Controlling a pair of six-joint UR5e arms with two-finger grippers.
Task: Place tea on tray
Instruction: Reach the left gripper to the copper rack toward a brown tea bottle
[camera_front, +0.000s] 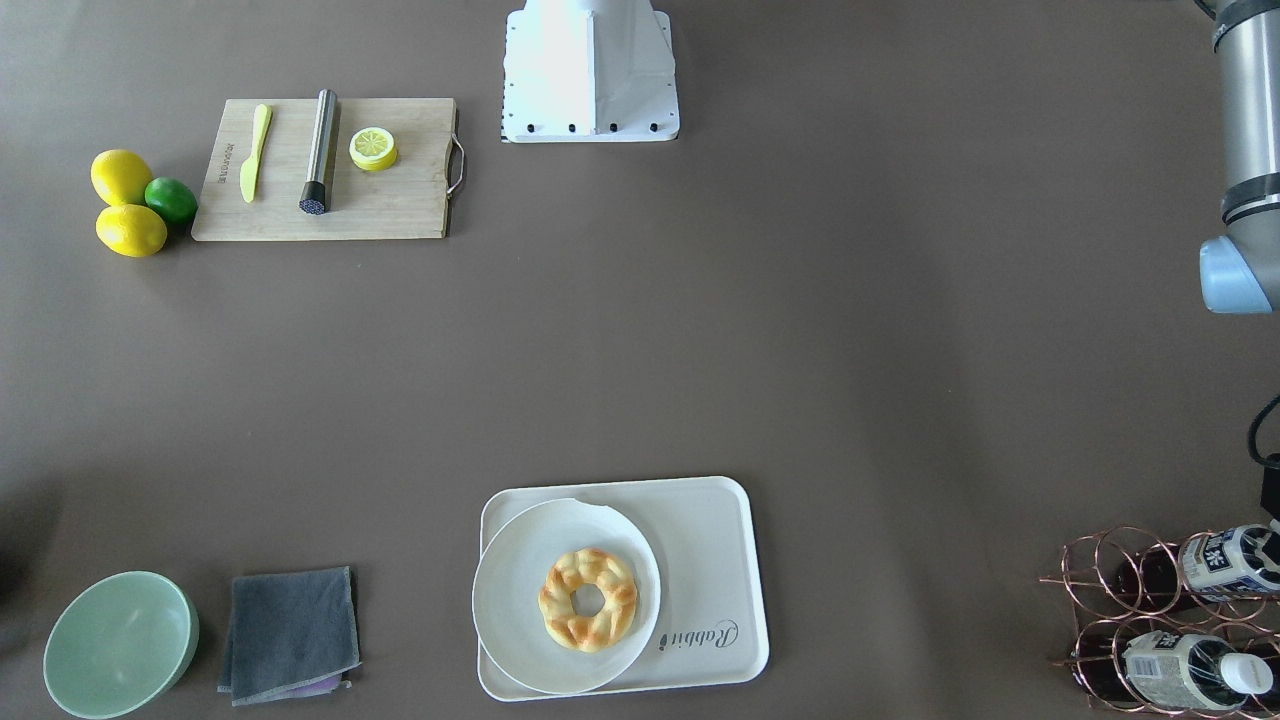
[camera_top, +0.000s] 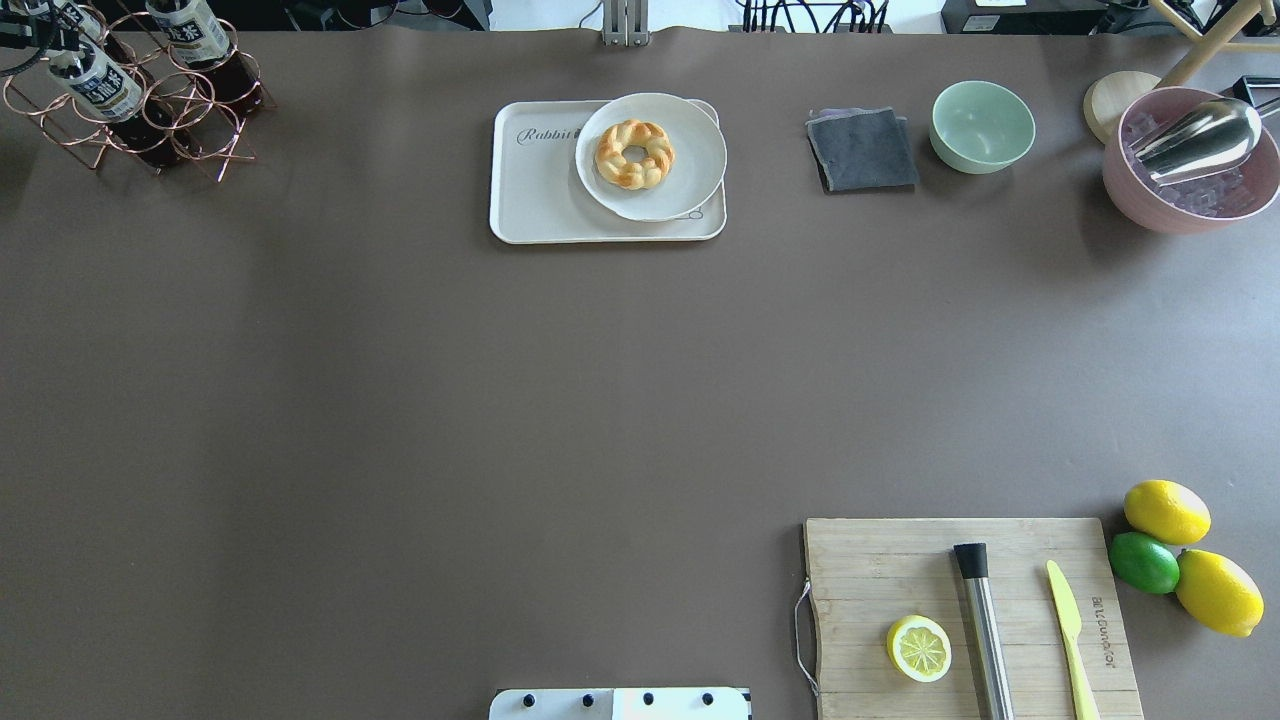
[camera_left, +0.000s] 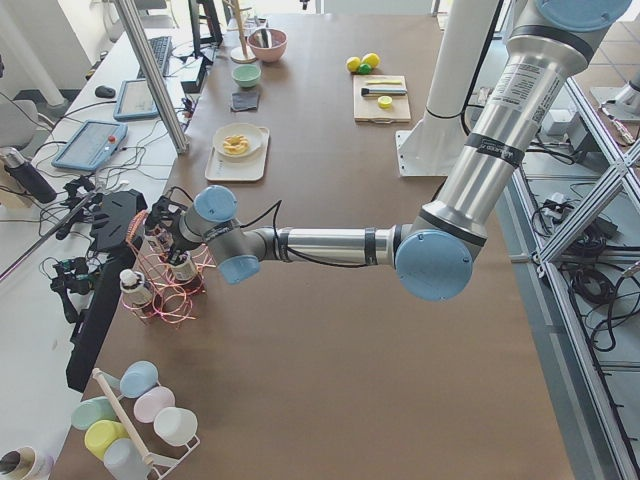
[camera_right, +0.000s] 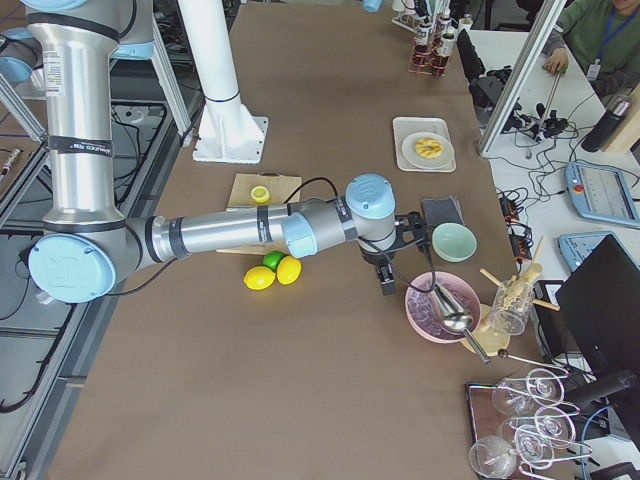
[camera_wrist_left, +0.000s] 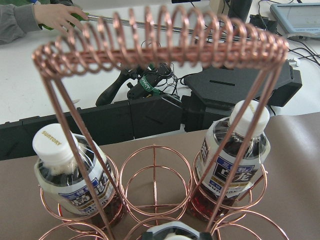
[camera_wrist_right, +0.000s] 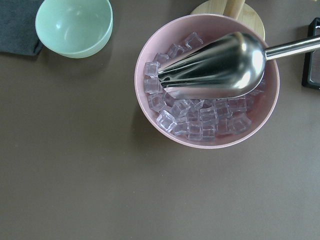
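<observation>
- Tea (camera_front: 1222, 562): upright in a ring of the copper wire rack (camera_wrist_left: 160, 40), at the counter's far corner on the robot's left, well apart from the tray (camera_front: 715, 560).
- Just beside it in the same rack, a look-alike bottle (camera_front: 1170, 672) with a paler speckled label; not to be confused.
- Left fingers (camera_left: 168, 232) right at the rack, close to the tea; partly closed, most likely on something.
- Right fingers (camera_right: 386, 282) hanging above the counter near the pink bowl of ice (camera_wrist_right: 200, 25); wide open.
- Probably light for its size yet full, so some slosh likely; smooth, slightly yielding plastic wall, slick label film, hard cap.
- Best taken at the neck or shoulder just under the white cap, since caged lower down by wire; then drawn straight up, minding the coiled handle overhead.
- Free landing spot on the tray beside the "Rabbit" lettering; other side filled by a round plate (camera_front: 505, 610) with a ring pastry (camera_front: 556, 600).
</observation>
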